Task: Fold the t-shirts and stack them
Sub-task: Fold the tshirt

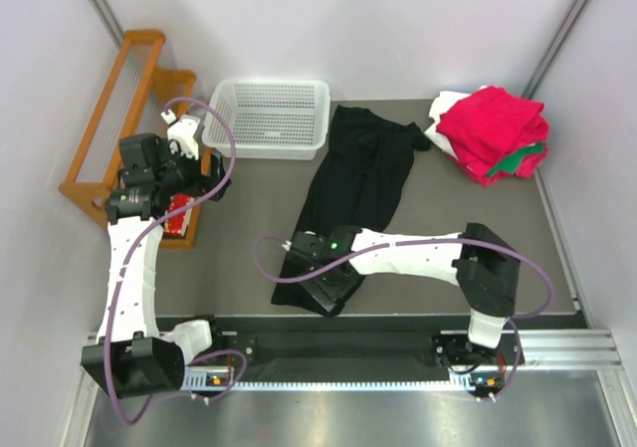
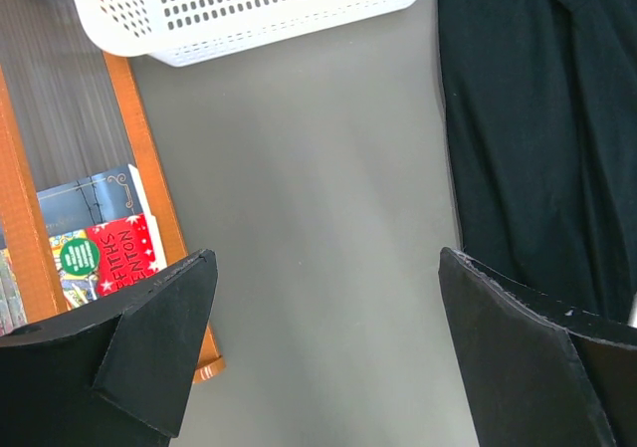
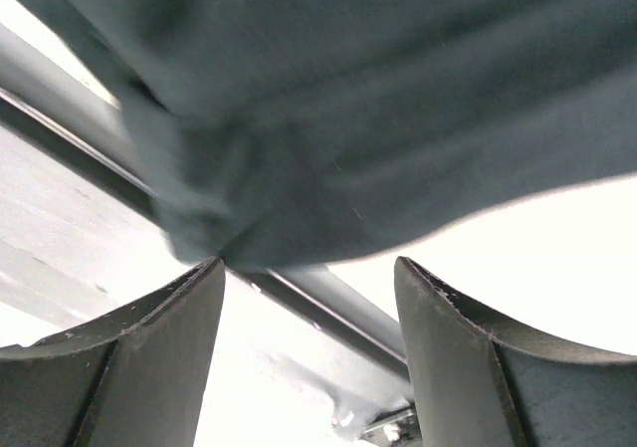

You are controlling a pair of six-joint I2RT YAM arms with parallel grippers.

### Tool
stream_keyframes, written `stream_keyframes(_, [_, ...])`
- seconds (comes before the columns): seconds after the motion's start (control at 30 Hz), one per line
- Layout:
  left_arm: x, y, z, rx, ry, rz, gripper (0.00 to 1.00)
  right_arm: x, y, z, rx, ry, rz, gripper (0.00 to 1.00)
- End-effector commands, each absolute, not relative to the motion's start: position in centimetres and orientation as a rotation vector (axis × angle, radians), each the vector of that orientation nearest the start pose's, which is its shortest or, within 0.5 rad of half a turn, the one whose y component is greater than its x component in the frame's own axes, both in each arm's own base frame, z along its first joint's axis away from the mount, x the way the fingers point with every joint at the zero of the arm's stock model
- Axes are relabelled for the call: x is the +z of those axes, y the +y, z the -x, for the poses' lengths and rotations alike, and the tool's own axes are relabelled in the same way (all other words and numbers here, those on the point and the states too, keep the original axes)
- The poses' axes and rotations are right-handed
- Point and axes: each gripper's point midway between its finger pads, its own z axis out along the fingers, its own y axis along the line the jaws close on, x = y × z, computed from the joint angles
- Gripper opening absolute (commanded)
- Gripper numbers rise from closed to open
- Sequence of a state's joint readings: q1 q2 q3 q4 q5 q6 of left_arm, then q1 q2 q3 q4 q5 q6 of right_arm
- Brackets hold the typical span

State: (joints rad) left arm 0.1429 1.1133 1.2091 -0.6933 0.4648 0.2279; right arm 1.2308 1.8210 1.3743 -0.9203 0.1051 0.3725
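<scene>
Matte grey tabletop (image 1: 239, 258): limp black t-shirt (image 1: 363, 168) lies long, rumpled; right gripper (image 3: 311, 268) spread at its near hem; left gripper (image 2: 328, 258) spread wide; folded red t-shirt stack (image 1: 493, 128) far right.

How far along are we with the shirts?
Done: the red, green and white shirts sit in a folded stack at the far right corner. In hand: the black t-shirt lies centrally as a long narrow strip, the right gripper at its near end, jaws apart. The left gripper is open and empty, off to the left. Left: folding the black shirt shorter and adding it to the stack.
</scene>
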Motion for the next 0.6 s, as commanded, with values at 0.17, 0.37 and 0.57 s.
stream_keyframes(0.17, [27.8,-2.5,-32.2,-0.261,2.038,-0.376,0.97,4.9,29.4,-11.7,0.116,2.724,1.081,0.52])
stream_keyframes(0.37, [27.7,-2.4,-32.0,-0.255,2.042,-0.379,0.97,9.3,32.1,-12.7,0.226,2.655,1.046,0.48])
stream_keyframes(0.57, [27.8,-2.5,-32.2,-0.265,2.039,-0.369,0.97,12.3,35.3,-13.4,0.339,2.59,1.057,0.62])
